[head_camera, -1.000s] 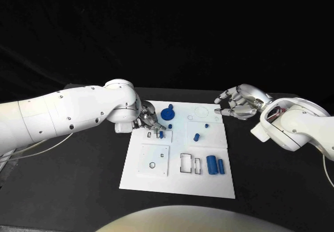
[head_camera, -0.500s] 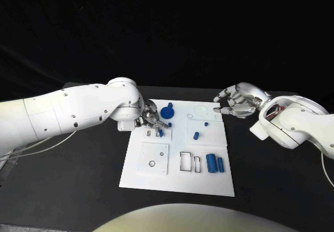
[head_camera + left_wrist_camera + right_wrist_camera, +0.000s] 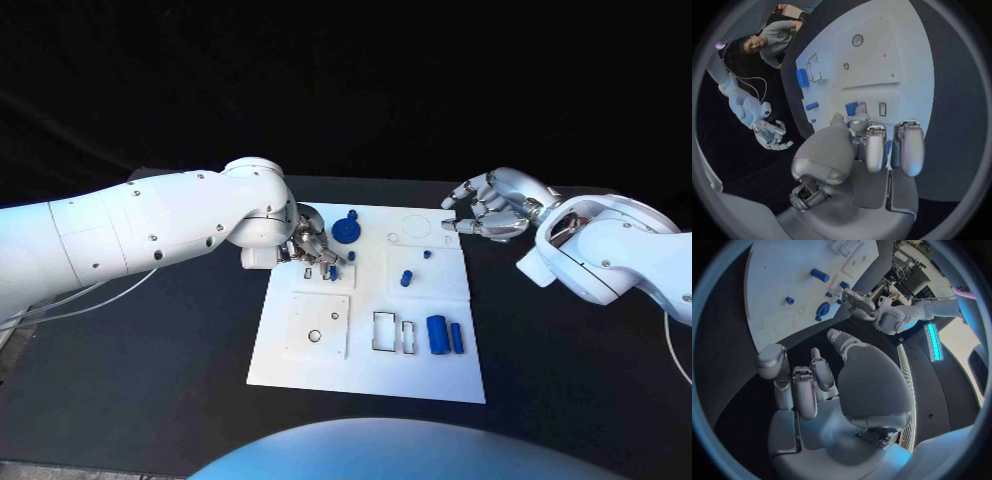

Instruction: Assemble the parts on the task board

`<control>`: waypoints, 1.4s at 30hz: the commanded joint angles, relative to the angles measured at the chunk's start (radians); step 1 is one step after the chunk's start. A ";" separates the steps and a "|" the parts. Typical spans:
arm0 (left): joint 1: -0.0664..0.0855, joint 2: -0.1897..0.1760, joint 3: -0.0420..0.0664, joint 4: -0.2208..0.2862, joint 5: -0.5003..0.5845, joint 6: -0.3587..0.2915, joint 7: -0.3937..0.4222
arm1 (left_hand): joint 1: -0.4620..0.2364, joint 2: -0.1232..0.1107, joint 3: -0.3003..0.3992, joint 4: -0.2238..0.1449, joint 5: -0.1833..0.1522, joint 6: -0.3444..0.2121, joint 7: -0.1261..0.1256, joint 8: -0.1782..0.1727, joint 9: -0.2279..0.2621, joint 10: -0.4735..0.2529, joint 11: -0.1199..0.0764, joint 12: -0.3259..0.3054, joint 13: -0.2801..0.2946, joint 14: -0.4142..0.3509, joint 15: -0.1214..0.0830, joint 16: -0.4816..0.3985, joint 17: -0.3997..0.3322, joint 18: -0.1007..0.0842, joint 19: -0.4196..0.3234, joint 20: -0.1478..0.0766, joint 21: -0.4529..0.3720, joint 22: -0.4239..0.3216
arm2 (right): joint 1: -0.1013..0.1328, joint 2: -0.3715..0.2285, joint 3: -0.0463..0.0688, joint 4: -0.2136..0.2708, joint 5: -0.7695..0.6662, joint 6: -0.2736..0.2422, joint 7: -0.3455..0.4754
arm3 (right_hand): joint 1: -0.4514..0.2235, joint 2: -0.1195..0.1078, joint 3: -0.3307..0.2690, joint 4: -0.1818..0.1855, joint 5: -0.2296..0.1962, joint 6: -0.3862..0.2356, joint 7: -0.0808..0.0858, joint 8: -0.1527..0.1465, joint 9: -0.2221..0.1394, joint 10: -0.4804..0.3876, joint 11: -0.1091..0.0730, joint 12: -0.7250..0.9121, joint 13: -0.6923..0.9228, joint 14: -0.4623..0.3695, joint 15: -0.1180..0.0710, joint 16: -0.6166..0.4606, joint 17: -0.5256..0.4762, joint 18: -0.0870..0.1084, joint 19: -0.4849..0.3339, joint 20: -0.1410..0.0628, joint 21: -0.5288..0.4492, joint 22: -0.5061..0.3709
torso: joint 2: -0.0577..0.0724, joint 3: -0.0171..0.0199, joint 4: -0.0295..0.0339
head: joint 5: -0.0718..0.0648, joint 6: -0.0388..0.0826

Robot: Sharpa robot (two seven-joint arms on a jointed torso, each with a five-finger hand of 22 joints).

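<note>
Left of centre in the head frame, left hand [image 3: 310, 248] above the board [image 3: 433, 375], fingers down at a small blue part [image 3: 333, 271] by a slot; grip cannot be told. Part just below-right of fingertips, long axis upright. Right hand [image 3: 490, 207] at upper right, off the board edge, curled, holding nothing. Left far nearer.

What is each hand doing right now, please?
Left hand: fingers down at a small blue part on the task board; grip cannot be told.
Right hand: fingers curled, holding nothing.
</note>
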 commanded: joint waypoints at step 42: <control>-0.005 0.017 -0.001 -0.013 0.002 0.020 -0.001 | 0.037 -0.055 0.014 -0.001 0.442 0.024 -0.028 0.039 0.045 -0.007 -0.022 0.005 0.012 0.104 -0.016 0.004 0.263 -0.024 0.063 -0.011 0.011 0.169 | -0.005 0.011 -0.002 -0.009 -0.011 0.031 -0.004 | 0.001 -0.008 0.005 0.008 0.006 0.001 -0.003 0.007 0.002 0.004 -0.002 0.003 0.000 0.091 0.000 -0.006 0.221 0.014 -0.010 0.001 -0.008 -0.002 | 0.000 0.0007 0.0000 | -0.001 -0.010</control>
